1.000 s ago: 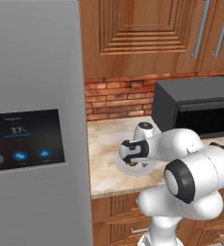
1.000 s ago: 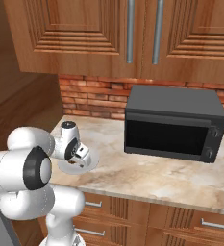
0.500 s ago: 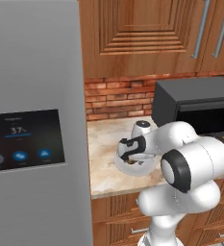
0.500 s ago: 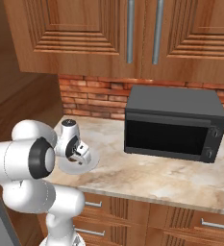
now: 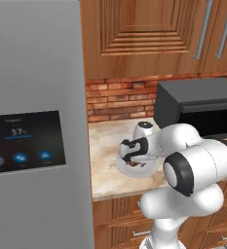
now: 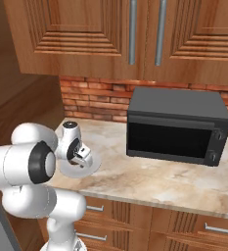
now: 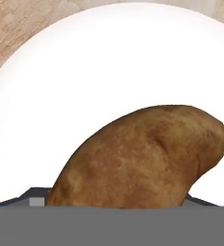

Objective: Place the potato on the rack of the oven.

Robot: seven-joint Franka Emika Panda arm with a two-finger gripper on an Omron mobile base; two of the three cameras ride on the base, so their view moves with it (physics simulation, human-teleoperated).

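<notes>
Gripper [image 5: 133,163] was down over the white plate [image 7: 84,72] on the marble counter [image 6: 149,179], and its finger tips were largely hidden at the bottom of the hand view, where only small grey edges showed on either side of the potato [image 7: 142,158]. The jaws appeared to straddle the potato's middle, but whether they were already pressing on it or merely standing around it could not be told from these pictures.

That potato lay on the plate, close under the hand camera, well apart from the black countertop appliance [image 6: 176,125] further along the counter to the right.

As a thing to handle, it looked firm and stiff, light enough for a two-finger grasp, and not fragile. Its skin seemed dry and slightly rough, so slipping was probably a small risk, though the rounded, lumpy form could let it roll or pivot between flat pads. The best hold was likely across its shorter width near the thickest part, rather than toward the tapered end, where the fingers might squeeze it out.

It was mid-brown and mottled with fine speckles, an uneven oval with a broad rounded body rising to a blunter, slightly angular end at the upper right of the hand view. It was clearly much smaller than the plate beneath it.
</notes>
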